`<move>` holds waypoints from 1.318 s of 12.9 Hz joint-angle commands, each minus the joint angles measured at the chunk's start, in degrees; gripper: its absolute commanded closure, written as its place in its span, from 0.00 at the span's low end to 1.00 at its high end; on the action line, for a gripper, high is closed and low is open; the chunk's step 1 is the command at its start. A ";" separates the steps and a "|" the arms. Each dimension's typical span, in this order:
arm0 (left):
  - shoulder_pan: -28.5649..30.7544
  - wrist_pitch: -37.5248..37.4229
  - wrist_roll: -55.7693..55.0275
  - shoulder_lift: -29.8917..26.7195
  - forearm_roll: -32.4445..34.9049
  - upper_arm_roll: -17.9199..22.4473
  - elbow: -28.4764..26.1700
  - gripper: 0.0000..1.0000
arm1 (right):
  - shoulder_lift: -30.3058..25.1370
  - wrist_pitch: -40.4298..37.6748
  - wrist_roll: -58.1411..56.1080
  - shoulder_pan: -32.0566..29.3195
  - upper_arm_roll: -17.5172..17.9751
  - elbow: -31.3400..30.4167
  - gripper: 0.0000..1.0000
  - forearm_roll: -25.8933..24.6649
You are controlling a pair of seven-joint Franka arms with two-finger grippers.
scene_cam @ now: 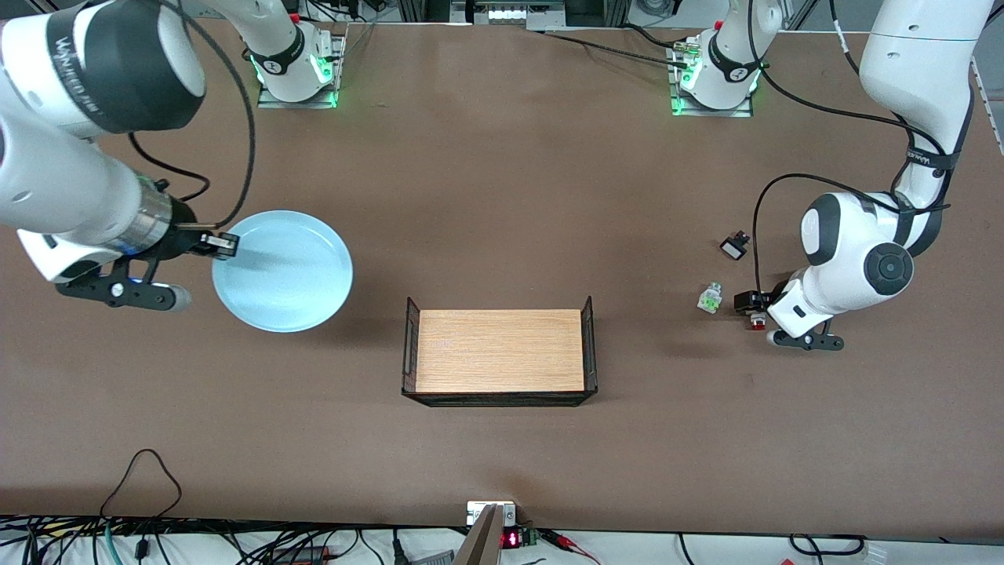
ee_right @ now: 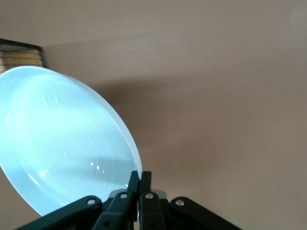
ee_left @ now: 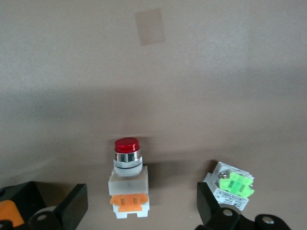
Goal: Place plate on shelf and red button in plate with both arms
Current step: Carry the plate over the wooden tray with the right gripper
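The wooden tray (scene_cam: 500, 350) holds nothing. Right gripper (ee_right: 139, 179) pinches the plate (scene_cam: 284, 271) rim; left gripper (ee_left: 142, 206) fingers (ee_left: 73, 206) spread above the red button (ee_left: 127, 184).

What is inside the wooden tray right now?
Nothing shows inside the wooden tray: its floor looks bare. The plate is pinched at its rim by the right gripper; the red button sits below the open left gripper fingers.

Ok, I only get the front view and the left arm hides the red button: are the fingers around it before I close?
Observer: Not yet, the left gripper is open with the red button below its fingers, touching neither.
Operator: The green-capped one?
Observer: The green-capped switch lies outside the gap, below and beside one finger.
Operator: Plate held?
Observer: The right gripper is shut on the plate, at its rim.
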 commanded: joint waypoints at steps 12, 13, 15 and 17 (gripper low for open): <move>1.61 0.60 1.27 2.92 1.08 -0.22 0.42 0.03 | 5.70 19.71 32.92 13.66 -0.04 0.50 1.00 6.78; 1.61 0.60 1.27 3.19 1.08 -0.13 0.42 0.04 | 6.58 21.64 33.79 14.36 -0.04 0.50 1.00 6.78; 1.61 0.60 1.27 3.28 1.08 -0.13 0.51 0.05 | 7.55 23.06 35.12 15.16 -0.04 0.50 1.00 6.87; 1.52 0.60 1.27 3.80 1.08 -0.13 0.42 0.08 | 7.91 23.32 35.03 16.03 -0.04 -0.20 1.00 6.52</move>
